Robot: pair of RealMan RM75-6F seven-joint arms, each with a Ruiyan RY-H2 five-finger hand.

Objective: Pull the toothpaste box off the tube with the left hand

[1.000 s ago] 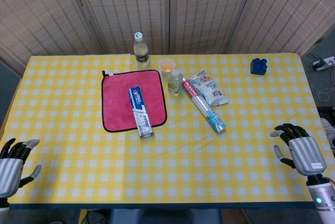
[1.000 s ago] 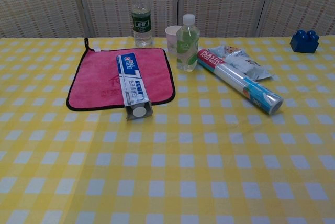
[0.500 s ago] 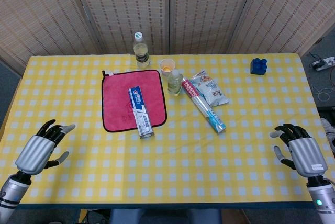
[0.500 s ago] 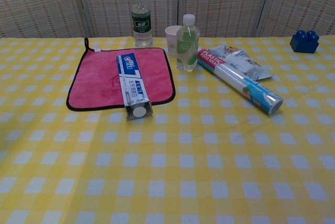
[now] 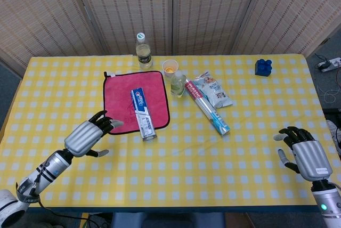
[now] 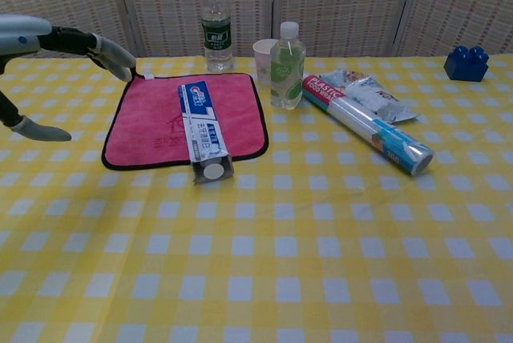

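The blue and white toothpaste box lies lengthwise on a pink cloth. Its near end is open, and the tube's white cap shows inside it, just past the cloth's front edge. My left hand hovers open left of the box, fingers spread toward it, a short gap away. My right hand is open near the table's right front corner, far from the box, and shows only in the head view.
Behind the cloth stand a tall water bottle and a paper cup, and right of the cloth a small green-label bottle. A plastic wrap roll and a snack packet lie to the right. A blue toy block sits far right.
My left hand has swept from the table's left front corner up and rightward toward the toothpaste box, now entering the chest view. The right hand and the objects have stayed put.
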